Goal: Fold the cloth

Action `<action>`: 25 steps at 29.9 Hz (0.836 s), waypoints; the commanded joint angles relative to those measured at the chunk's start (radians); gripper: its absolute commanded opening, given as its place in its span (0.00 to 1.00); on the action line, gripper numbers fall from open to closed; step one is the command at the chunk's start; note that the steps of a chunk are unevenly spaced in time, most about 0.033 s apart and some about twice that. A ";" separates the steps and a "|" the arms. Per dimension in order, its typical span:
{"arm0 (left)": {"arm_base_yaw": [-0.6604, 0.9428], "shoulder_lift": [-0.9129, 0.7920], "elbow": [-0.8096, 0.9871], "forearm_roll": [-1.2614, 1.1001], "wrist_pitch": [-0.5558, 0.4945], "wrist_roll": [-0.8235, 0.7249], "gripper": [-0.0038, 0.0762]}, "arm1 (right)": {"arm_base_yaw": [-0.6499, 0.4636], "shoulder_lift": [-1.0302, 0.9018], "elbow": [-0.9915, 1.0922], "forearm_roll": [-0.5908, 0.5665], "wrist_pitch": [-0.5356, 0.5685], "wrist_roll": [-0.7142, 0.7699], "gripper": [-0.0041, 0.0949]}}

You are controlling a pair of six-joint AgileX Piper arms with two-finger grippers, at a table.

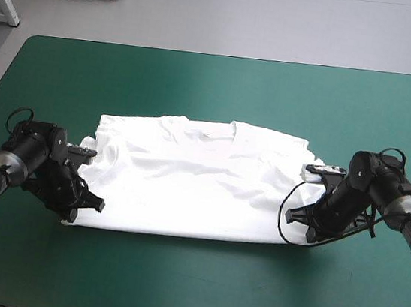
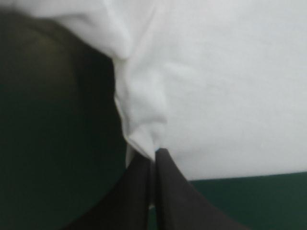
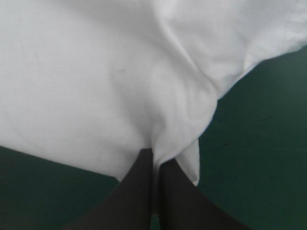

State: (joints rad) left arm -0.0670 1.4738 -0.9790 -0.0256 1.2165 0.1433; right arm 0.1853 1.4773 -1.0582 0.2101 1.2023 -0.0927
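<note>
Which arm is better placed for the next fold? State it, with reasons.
Left, narrowly. The left gripper is shut on the T-shirt right at its near corner. The right gripper is shut on the side edge, slightly back from the corner, so it would probably lift less evenly.

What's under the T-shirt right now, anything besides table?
Only the teal-green cover shows around the T-shirt. The left gripper and right gripper pinch its near corners. Anything beneath its middle is hidden.
</note>
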 commanded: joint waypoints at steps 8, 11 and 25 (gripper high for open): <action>0.000 -0.042 0.046 -0.065 -0.027 -0.010 0.45 | -0.004 -0.094 0.084 0.081 -0.144 -0.067 0.53; 0.000 -0.042 0.044 -0.073 -0.034 0.003 0.63 | -0.004 -0.118 0.061 0.064 -0.186 -0.067 0.73; 0.000 -0.125 -0.364 0.081 0.065 -0.065 0.69 | -0.004 -0.184 -0.125 -0.177 -0.142 0.061 0.77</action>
State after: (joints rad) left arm -0.0670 1.4124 -1.2662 -0.0201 1.2126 0.1196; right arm 0.1853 1.3226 -1.1501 0.0473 1.0518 -0.0486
